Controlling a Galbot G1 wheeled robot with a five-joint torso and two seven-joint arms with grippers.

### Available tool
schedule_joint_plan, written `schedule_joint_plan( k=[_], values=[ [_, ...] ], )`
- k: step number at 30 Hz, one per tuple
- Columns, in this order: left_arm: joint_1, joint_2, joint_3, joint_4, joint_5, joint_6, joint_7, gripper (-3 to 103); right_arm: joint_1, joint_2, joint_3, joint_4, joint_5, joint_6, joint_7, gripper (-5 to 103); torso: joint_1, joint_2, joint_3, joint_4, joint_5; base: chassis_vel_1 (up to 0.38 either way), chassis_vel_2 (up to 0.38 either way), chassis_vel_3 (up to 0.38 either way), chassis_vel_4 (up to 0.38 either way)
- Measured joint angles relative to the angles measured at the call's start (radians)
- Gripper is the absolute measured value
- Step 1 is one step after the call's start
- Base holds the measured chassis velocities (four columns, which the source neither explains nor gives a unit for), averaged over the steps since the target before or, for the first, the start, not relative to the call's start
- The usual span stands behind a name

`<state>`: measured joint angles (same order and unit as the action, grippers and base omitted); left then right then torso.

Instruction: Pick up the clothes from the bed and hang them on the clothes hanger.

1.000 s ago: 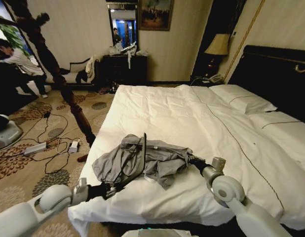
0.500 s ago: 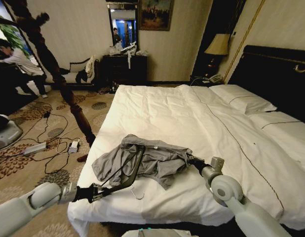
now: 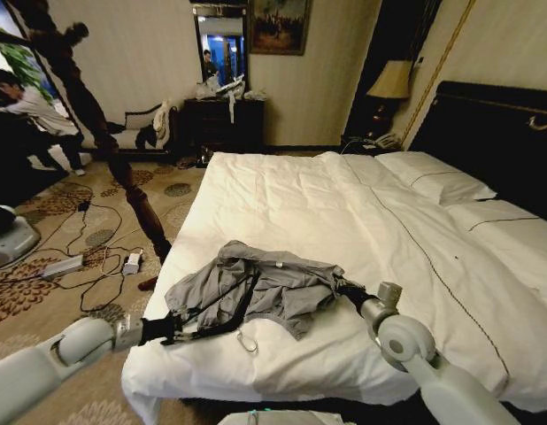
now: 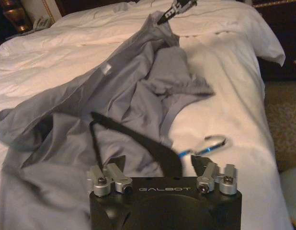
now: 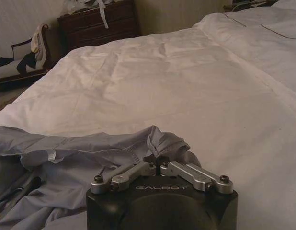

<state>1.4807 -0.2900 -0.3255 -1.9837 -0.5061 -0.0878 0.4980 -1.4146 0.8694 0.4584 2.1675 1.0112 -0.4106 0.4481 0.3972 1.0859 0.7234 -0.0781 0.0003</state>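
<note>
The left gripper [image 3: 181, 329] opens around the clothes hanger [image 3: 222, 312], near the bed [image 3: 362, 221] edge. The right gripper [image 5: 157, 164] squeezes a fold of the clothes [image 3: 256, 288].

The left end effector [image 3: 178, 329] fingertips are lost against the dark clothes hanger [image 3: 222, 310], whose upper bar slips under the clothes [image 3: 273, 288]; at 3 o'clock, cloth buries the right end effector [image 5: 157, 160] tips
</note>
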Motion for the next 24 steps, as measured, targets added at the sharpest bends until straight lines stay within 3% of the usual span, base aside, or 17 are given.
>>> schedule_joint_plan(
  k=[2,5,7,8,12,24],
  values=[
    [0.002,-0.004,0.005,-0.010,0.010,0.015,-0.017,85,-0.001,0.000,0.000,0.001,-0.001,0.001,0.000,0,0.000,0.000,0.000,0.0001,0.0001,0.000,0.000,0.000,0.000],
    [0.000,-0.042,0.042,-0.048,0.065,0.139,-0.123,98,0.003,-0.005,-0.004,0.001,-0.001,0.001,0.004,0,0.000,0.000,0.000,0.0003,-0.0004,0.000,0.000,0.000,0.000],
    [0.001,-0.057,0.063,-0.069,0.096,0.210,-0.189,100,0.009,-0.010,-0.010,-0.003,0.002,0.001,0.005,0,0.000,0.000,0.000,0.0003,-0.0002,0.000,0.000,0.000,0.000],
    [0.001,-0.057,0.063,-0.069,0.096,0.210,-0.189,100,0.009,-0.010,-0.010,-0.003,0.002,0.001,0.005,0,0.000,0.000,0.000,0.0003,-0.0002,0.000,0.000,0.000,0.000],
    [-0.026,-0.086,0.163,-0.106,0.188,0.285,-0.306,100,0.011,-0.010,-0.014,-0.006,0.004,0.001,0.006,0,0.000,0.000,0.000,0.0004,-0.0003,0.000,0.000,0.000,0.000],
    [-0.326,-0.078,0.455,-0.060,0.147,0.298,-0.302,100,0.010,-0.010,-0.013,-0.002,0.015,-0.004,0.020,0,0.000,0.000,0.000,0.0000,-0.0002,0.000,0.000,0.000,0.000]
  ],
)
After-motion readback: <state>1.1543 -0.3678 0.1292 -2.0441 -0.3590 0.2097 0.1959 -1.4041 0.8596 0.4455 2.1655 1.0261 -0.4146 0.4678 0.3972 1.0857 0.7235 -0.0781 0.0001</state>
